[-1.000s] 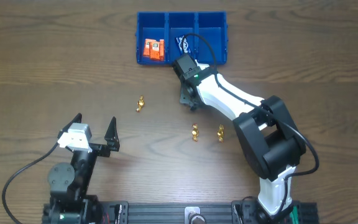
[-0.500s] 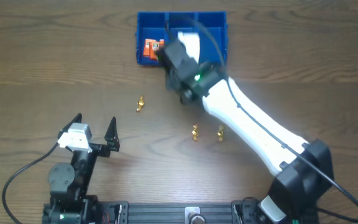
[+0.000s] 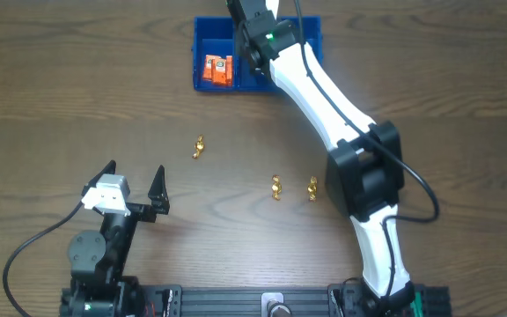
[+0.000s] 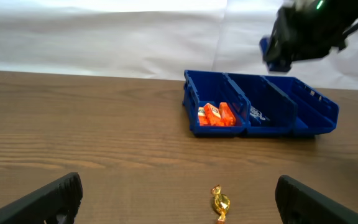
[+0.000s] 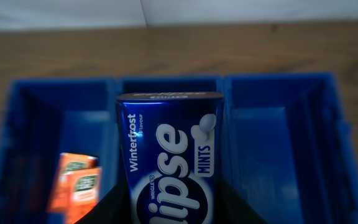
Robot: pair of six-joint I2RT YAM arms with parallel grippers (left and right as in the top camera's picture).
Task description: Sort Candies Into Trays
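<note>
Step in hand: placing. The right gripper [image 3: 246,19] is clamped on a blue mint tin [image 5: 169,155], one finger on each side of its lower body, the tin upright in the grasp. The right wrist view puts the tin above the middle compartment of the blue three-compartment tray [image 3: 195,55], lifted and not yet resting in it.

Tray: by the far edge of the tabletop [image 3: 60,88], about midway along it. The compartment nearest the tabletop's left edge holds orange candy packs [image 3: 217,71]. The left wrist view shows a small blue-and-white item [image 4: 257,114] low in the middle compartment; identity not resolvable. The compartment toward the right edge looks bare as far as the wrist view shows.

Left gripper [image 3: 135,169]: fingers apart, holding nothing, over the tabletop's near-left area, well apart from the tray.

Unsorted: three gold-wrapped candies loose on the tabletop, one [image 3: 199,147] left of centre, two [image 3: 276,187] [image 3: 312,187] just beside each other near the middle, toward the near edge.

Judgement: the next move calls for lowering the tin between the divider walls of the middle compartment, keeping clear of them and of the item already inside, then opening the fingers. The gold candies presumably go to the remaining compartment; small and flat, so they will need a low, precise pinch.
</note>
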